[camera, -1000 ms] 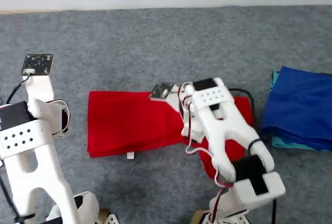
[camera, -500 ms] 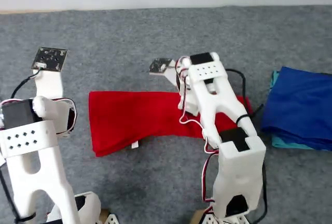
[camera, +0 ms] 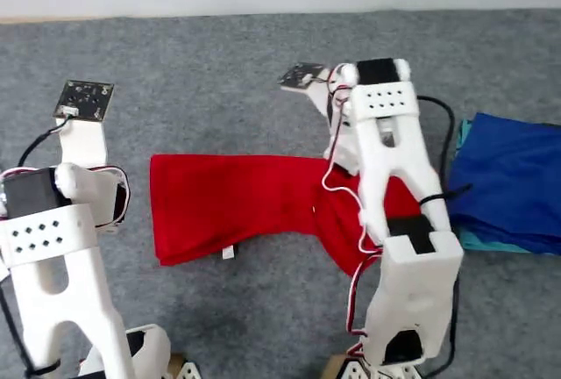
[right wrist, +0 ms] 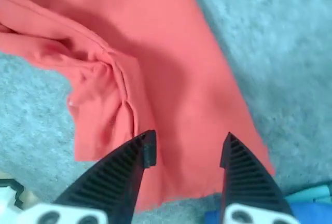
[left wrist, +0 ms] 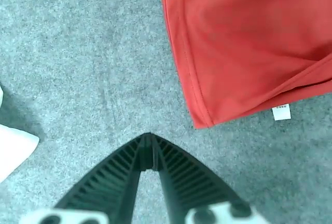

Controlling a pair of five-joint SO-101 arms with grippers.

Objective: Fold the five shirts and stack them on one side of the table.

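Red cotton shirt (camera: 237, 199): long folded strip, centre of high view, on grey felt table cover (camera: 219, 63). Right end now slumped in loose bunch toward lower centre.
Right gripper (right wrist: 189, 141): has lifted toward upper centre; jaws wide, empty, above cloth.
Left gripper (left wrist: 150, 143): closed, empty, beside shirt's left edge.
Folded blue shirt stack (camera: 513, 182): right edge.
Judgement: last fold disturbed, redo before stacking.

a shirt (camera: 228, 208) lies mid-way across the table (camera: 219, 63). a stack of shirts (camera: 513, 182) sits at the right edge, near it. left gripper (left wrist: 151, 142) hangs left of the shirt, right gripper (right wrist: 188, 146) above its right end.
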